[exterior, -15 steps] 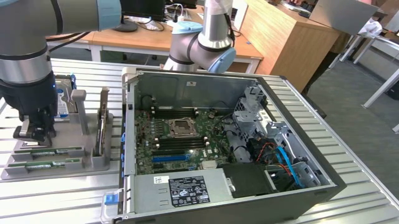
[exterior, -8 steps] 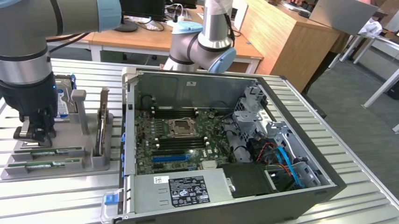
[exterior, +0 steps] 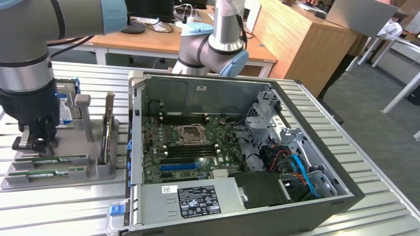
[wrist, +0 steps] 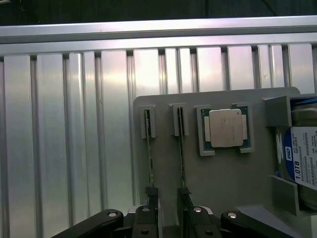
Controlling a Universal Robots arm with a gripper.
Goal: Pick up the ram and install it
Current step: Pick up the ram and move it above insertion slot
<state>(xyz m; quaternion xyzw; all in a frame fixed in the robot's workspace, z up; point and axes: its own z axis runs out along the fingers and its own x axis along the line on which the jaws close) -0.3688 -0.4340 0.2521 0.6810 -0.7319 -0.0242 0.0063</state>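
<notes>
**Jaws part open over two ram sticks in a grey holder**

Exterior view: the gripper (exterior: 34,143) hangs at the exterior view's left, jaws apart and holding nothing, low over a grey holder (exterior: 98,169) on a slatted metal table (exterior: 66,206). Two green sticks with pale labels stand on edge in the holder just beside the gripper. The first ram stick (exterior: 51,159) is closest to the gripper, and the second ram stick (exterior: 45,173) lies alongside it. A silver-and-blue hard drive (exterior: 66,105) stands at the holder's far end. To the exterior view's right lies an open computer case (exterior: 341,189), its motherboard (exterior: 190,147) exposed, with a blue slot (exterior: 178,166) on it.

Wrist view: seen from above, both sticks appear edge-on as thin lines in parallel grooves. The first ram stick (wrist: 181,158) runs beside a square processor chip (wrist: 225,128), and the second ram stick (wrist: 148,153) runs beside the first. Black fingertips (wrist: 152,196) sit apart over the sticks' near ends; whether they touch either stick cannot be told. The hard drive (wrist: 302,158) sits past the chip.
</notes>
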